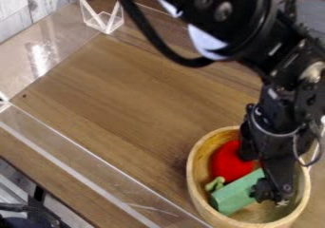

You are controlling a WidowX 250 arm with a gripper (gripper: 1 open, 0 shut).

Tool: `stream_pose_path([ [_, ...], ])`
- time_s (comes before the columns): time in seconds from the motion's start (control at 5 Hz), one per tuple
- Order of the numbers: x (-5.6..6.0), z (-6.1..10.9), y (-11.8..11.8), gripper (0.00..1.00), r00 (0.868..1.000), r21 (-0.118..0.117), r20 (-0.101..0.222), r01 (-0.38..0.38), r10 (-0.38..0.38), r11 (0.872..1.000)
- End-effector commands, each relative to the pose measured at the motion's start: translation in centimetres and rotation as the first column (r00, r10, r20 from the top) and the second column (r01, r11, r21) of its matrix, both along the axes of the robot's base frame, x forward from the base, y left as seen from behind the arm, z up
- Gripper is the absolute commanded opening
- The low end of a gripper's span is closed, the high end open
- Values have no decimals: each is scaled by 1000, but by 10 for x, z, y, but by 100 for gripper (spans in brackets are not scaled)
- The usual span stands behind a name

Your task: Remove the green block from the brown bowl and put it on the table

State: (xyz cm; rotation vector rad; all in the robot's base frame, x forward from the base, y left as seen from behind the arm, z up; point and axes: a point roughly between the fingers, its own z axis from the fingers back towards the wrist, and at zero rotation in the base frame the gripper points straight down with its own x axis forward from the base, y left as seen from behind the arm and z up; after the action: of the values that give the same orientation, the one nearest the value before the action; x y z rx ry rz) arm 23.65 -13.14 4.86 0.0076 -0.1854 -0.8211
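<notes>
A light wooden brown bowl (207, 201) at the table's (114, 99) near right holds the green block (238, 193) and a red toy fruit (230, 161); the black gripper (272, 186) reaches inside, jaws spread wide, over the block

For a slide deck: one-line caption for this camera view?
Open gripper reaching down into the brown bowl, over the green block lying beside a red toy fruit.

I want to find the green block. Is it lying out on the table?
No, the green block lies inside the brown bowl, beside a red toy fruit.
</notes>
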Motion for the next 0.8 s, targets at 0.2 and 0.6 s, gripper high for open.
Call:
stream_pose_path([
  [0.2,4,-10,6,100,1000,-26,13,-19,19,999],
  [0.6,2,-5,8,0,999,-15,-21,-26,26,1000],
])
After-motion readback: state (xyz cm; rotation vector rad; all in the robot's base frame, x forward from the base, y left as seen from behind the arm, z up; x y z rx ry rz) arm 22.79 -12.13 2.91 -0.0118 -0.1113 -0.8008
